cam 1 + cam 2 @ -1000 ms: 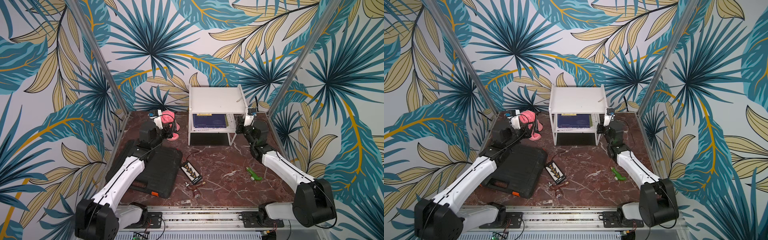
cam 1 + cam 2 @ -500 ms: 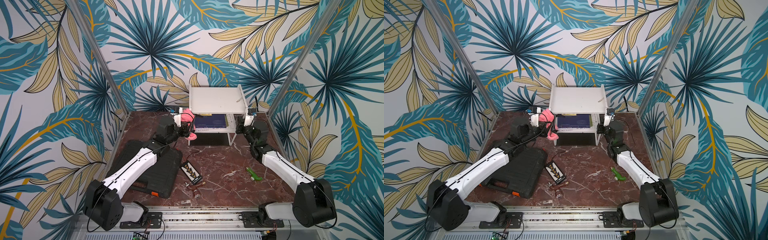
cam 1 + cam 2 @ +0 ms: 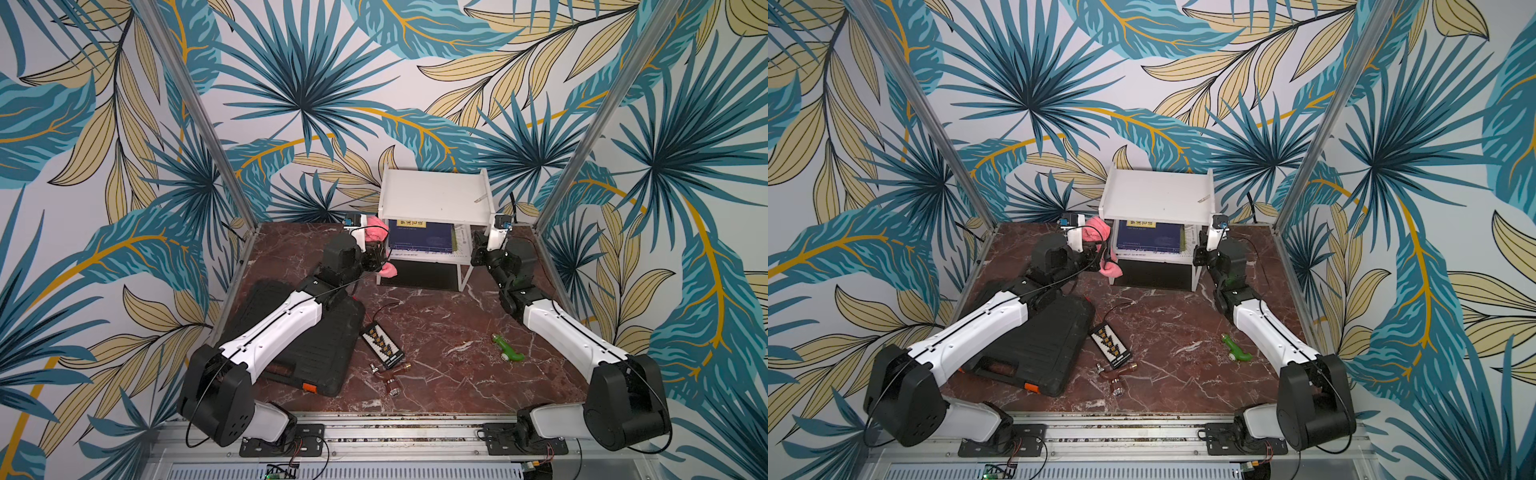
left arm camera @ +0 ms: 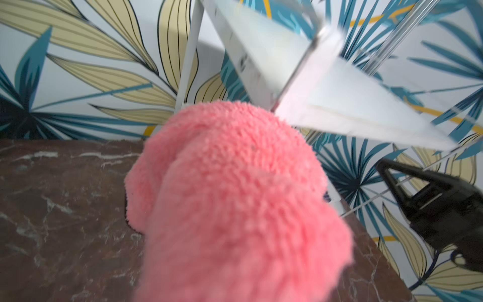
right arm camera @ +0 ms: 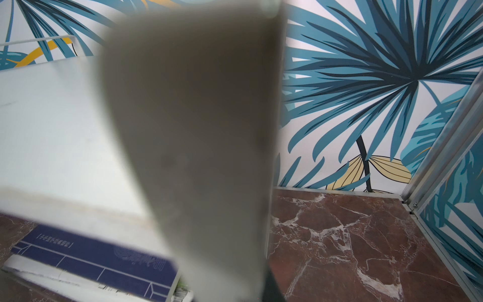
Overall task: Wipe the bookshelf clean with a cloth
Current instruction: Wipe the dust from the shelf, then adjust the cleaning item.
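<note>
- Now, the dark red marble desk (image 3: 436, 332) carries the bookshelf (image 3: 432, 201) at its back, against the wall; white, two tiers, thin legs, raised side rails
- the cloth (image 3: 376, 235), pink and fluffy, hangs bunched beside the bookshelf's left front leg
- the left tool (image 3: 374, 253) pinches the cloth
- the right tool (image 3: 478, 251) is pressed together at the right front leg; whether it grips the leg, I cannot tell

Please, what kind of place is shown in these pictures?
Probably a robot test booth, not a home: arms bolted to a metal rail, and leaf-print panels on aluminium posts around a small marble-look table.
</note>
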